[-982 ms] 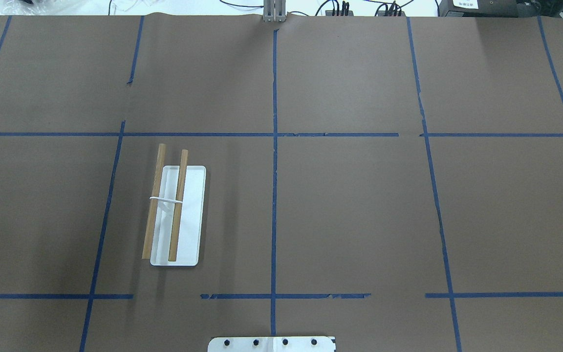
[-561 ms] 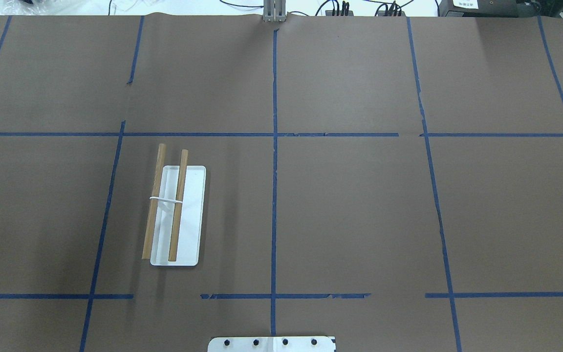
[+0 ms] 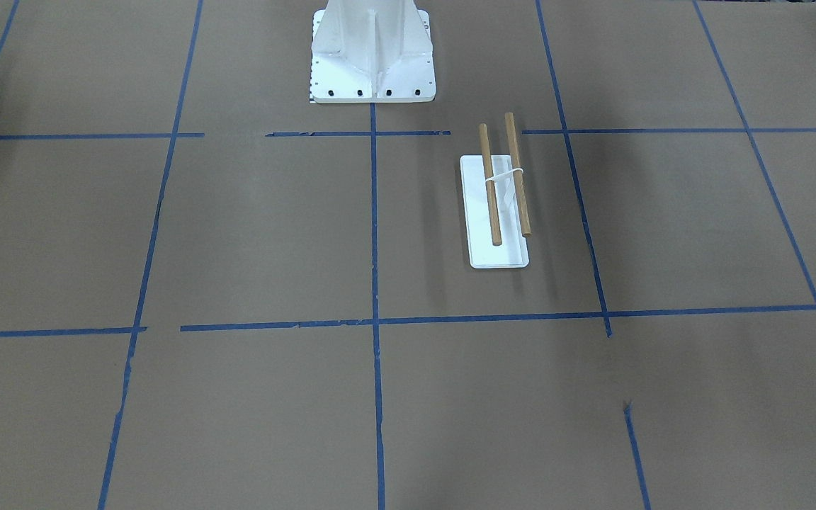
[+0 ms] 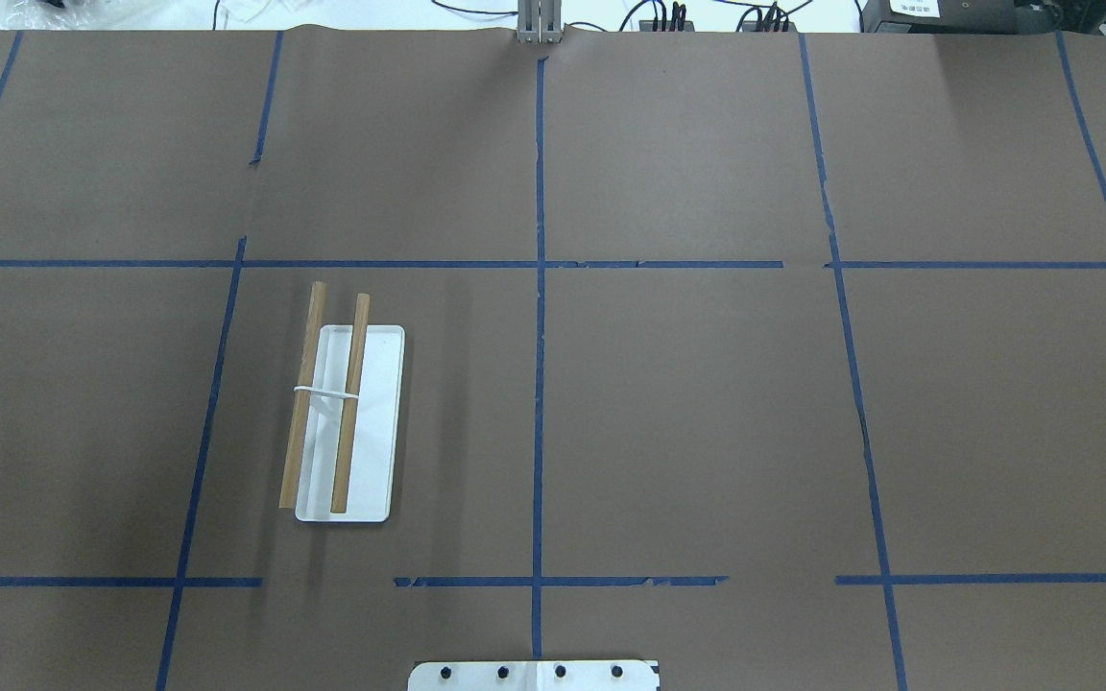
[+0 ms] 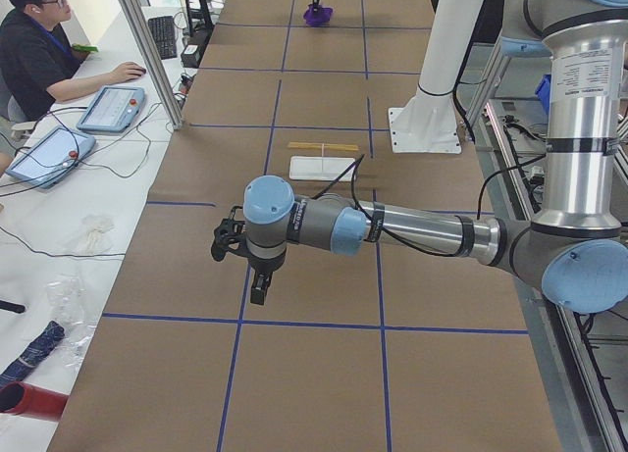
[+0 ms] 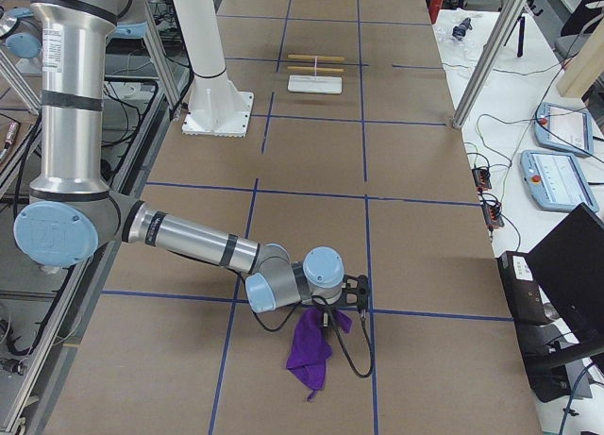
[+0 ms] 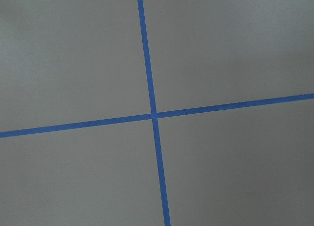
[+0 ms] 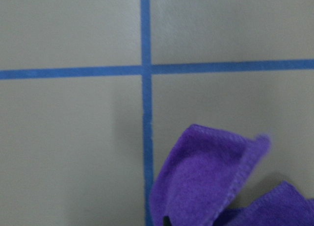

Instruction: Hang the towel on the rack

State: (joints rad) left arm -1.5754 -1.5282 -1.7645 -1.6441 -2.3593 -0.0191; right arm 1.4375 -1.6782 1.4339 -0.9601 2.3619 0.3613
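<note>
Purple and soft-looking, the towel [image 6: 311,350] hangs in a bunched, pointed drape straight beneath the right gripper [image 6: 332,308], near the end of the table [image 6: 425,152] on the robot's right. Its upper part is gathered at the tool and its lower tip trails toward the brown paper, though whether it touches the surface cannot be told. From the right wrist camera the towel fills the lower right corner as two rounded folds with a stitched hem, just beside a crossing of blue tape [image 8: 145,69]. That gripper shows only in the side views, and its jaws are pinching the cloth. The rack [image 4: 371,422] stands well apart from the towel, on the robot's left of the centre line. It is a white base plate carrying two wooden rods [image 4: 303,393] that lie parallel above it, joined by a thin white crosspiece. The left gripper [image 5: 257,287] points down over a tape crossing near the table's other end, and its jaw state cannot be told.
</note>
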